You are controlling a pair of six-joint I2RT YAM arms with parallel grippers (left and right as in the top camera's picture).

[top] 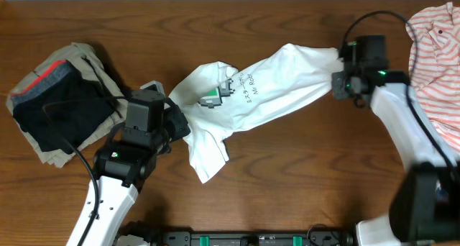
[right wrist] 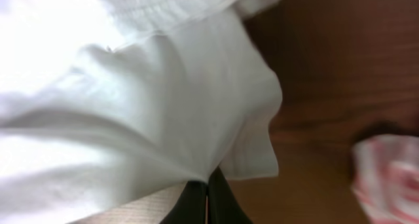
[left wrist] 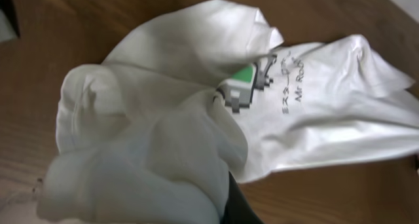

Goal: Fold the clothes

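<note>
Found clothes [top: 280, 84] at table [top: 287, 174] centre, stretched from 8 to 2 o'clock; garment pile [top: 65, 106] at 9, shirt [top: 438, 59] at 3.

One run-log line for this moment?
white garment: held between arms | left end effector: shut on it | right end effector: shut on it

Soft even light overhead; both wrist views blurred, the clothes [right wrist: 131, 99] overexposed white

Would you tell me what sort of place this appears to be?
Likely a robotics lab bench for laundry-folding trials: on a brown wooden table, the left gripper and right gripper hold a printed white cotton T-shirt, with a red-and-white striped shirt aside.
</note>
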